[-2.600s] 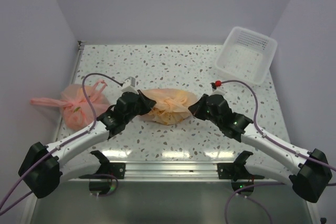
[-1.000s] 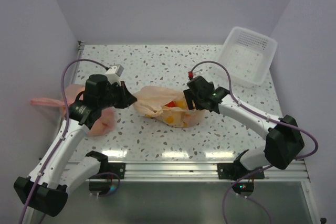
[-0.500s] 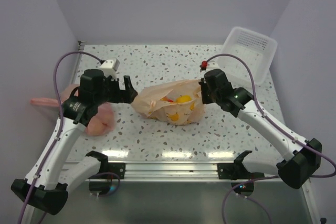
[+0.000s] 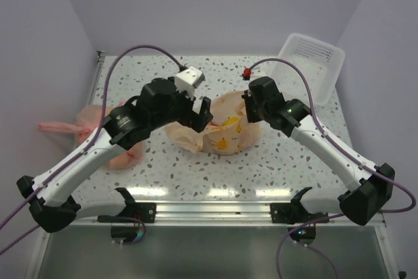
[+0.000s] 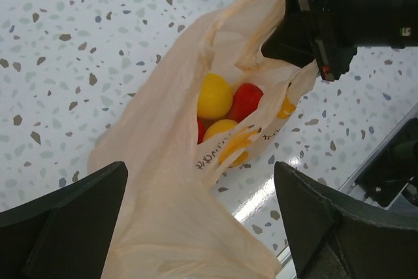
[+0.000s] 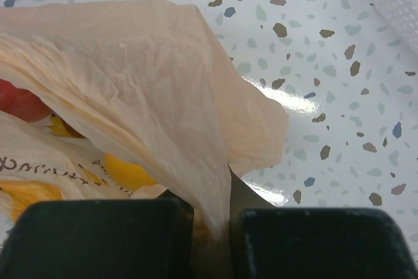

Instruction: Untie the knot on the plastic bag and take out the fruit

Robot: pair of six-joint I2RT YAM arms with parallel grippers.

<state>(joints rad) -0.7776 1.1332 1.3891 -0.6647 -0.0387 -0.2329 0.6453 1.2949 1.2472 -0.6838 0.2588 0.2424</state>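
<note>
Right gripper (image 6: 210, 212) is clamped on a fold of the plastic bag (image 4: 222, 134): in the right wrist view the thin peach film runs down into the narrow gap between its 2 fingers. Note the purpose of this grip. It raises the rim on the bag's right side and props the mouth open, which is why the bag stands on the table (image 4: 196, 76) as a pouch rather than lying flat. Left gripper (image 5: 200, 181) hangs directly above the bag's mouth with its 2 fingers spread wide and nothing between them; this wide spread suits a descent around 1 fruit. No knot shows on the bag and the handle ears lie apart, so treat the untying step as done and the extraction step as the one in hand. Inside the bag you can see at least 3 pieces: a yellow fruit (image 5: 214, 95) touching a red fruit (image 5: 247, 101), and a lower yellow fruit (image 5: 221, 129) just beneath them, partly behind the printed film. Expect the film to be slack and slippery; if the right grip opens, the rim will probably fall over the fruit. Aim the left fingers at the yellow fruit, which sits uppermost and least covered. A white basket (image 4: 304, 73) stands well apart from the bag, beyond its right side. A pink bag (image 4: 91, 119) lies well apart on the bag's left side, partly under the left arm. Neither touches the bag.
</note>
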